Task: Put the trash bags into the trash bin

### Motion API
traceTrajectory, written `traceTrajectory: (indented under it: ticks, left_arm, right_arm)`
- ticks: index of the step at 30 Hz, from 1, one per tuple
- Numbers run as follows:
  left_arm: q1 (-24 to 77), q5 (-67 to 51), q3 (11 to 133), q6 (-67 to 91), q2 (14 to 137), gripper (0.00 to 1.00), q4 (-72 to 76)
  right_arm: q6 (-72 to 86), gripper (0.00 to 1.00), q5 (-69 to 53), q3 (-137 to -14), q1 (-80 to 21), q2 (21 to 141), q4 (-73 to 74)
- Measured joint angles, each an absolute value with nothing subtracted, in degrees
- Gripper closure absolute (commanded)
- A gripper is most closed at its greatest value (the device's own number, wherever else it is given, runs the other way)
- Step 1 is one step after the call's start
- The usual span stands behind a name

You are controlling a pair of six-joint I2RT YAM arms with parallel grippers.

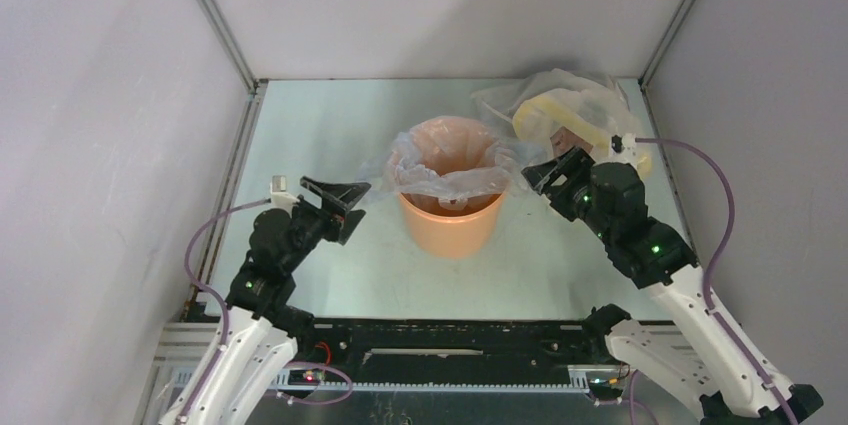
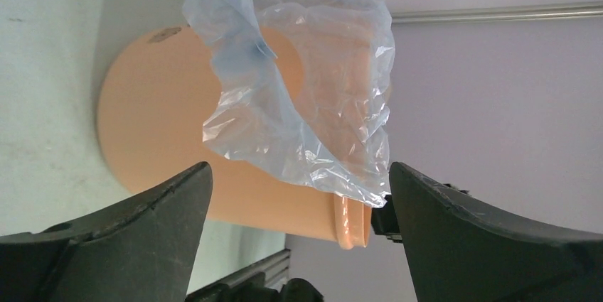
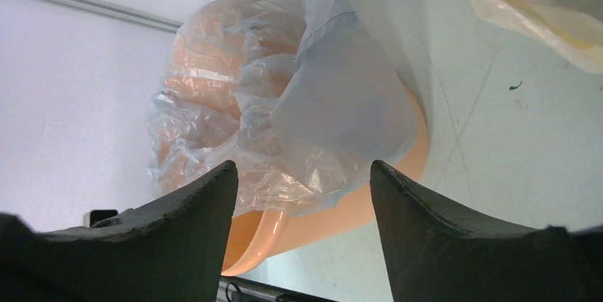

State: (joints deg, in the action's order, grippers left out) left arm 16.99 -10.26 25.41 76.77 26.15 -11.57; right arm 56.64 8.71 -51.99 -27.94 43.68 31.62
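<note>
The orange trash bin (image 1: 450, 220) stands upright at the table's middle. The pale blue-grey trash bag (image 1: 455, 173) is draped over its rim, hanging down the sides and sagging into the opening; it also shows in the left wrist view (image 2: 306, 96) and the right wrist view (image 3: 299, 117). My left gripper (image 1: 347, 207) is open, left of the bin (image 2: 163, 124) and apart from it. My right gripper (image 1: 538, 177) is open just right of the bin (image 3: 334, 213), close to the hanging film, with nothing between its fingers.
A bulkier clear-and-yellow plastic bundle (image 1: 575, 110) lies at the back right corner, behind my right gripper; its edge shows in the right wrist view (image 3: 540, 11). White walls enclose the table on three sides. A black rail runs along the near edge.
</note>
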Motion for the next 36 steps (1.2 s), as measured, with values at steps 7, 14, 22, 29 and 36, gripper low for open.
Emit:
traceTrajectory:
  ticks: [7, 14, 22, 29, 36]
  left_arm:
    - [21.2, -8.8, 24.9, 81.5, 29.1, 0.29, -5.8]
    - [22.0, -6.1, 24.9, 82.5, 29.5, 0.39, -3.7]
    - [22.0, -5.0, 23.1, 82.6, 31.9, 0.36, -0.7]
    - [22.1, -4.9, 22.5, 83.0, 34.9, 0.73, 2.1]
    - [22.2, -4.9, 20.6, 83.3, 33.8, 1.00, 3.7]
  right_arm:
    - [64.7, 0.47, 15.0, -51.1, -32.1, 44.4, 31.8]
    - [67.9, 0.59, 18.6, -50.3, -33.8, 44.6, 32.6]
    - [69.1, 0.54, 20.2, -48.4, -34.1, 45.0, 32.7]
    - [69.5, 0.98, 21.1, -47.1, -34.1, 45.8, 32.8]
    - [69.1, 1.00, 21.2, -47.0, -34.2, 44.5, 32.8]
